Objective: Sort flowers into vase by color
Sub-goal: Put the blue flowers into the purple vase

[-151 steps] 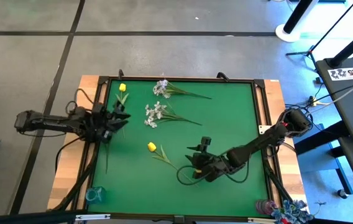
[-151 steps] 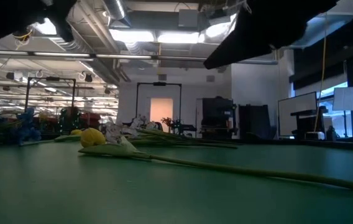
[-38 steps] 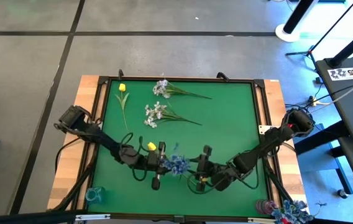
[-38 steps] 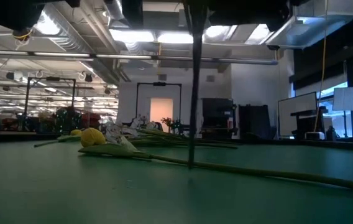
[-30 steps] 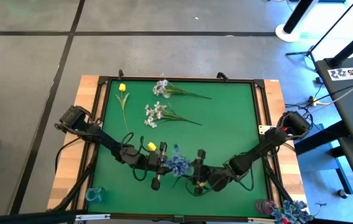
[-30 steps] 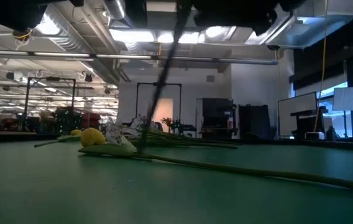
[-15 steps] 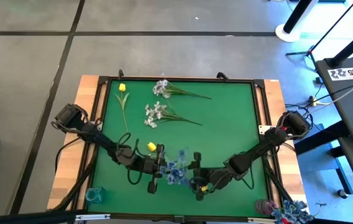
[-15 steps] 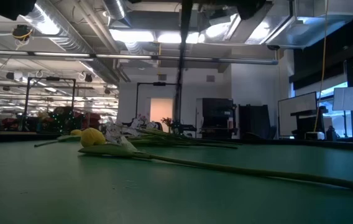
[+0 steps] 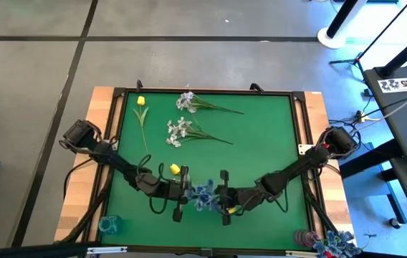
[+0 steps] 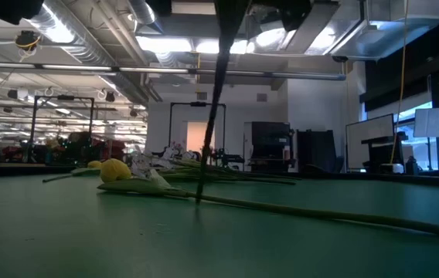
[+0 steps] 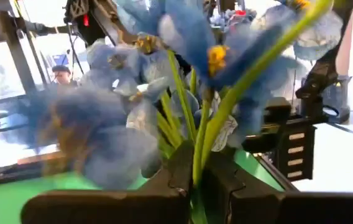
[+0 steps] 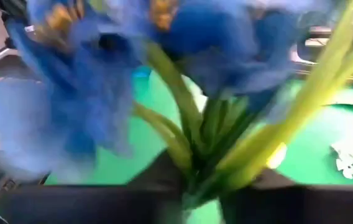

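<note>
1. Blue spray (image 9: 202, 193) sits between the two grippers, blossoms up, stem hanging below the fingers toward the mat.
2. Left gripper (image 11: 195, 180) — fingers pinching the stem just under the blooms.
3. Right gripper (image 12: 204, 186) — fingers also closed on the stems.
4. Light, springy, floppy petals — likely best gripped low on the stiff stem, never the blossoms.

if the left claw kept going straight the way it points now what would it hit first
Most likely the right claw. The left claw is shut on the blue flower spray near the mat's front edge and points across at the right one, which faces it from just past the blossoms. Depth between them is hard to judge.
</note>
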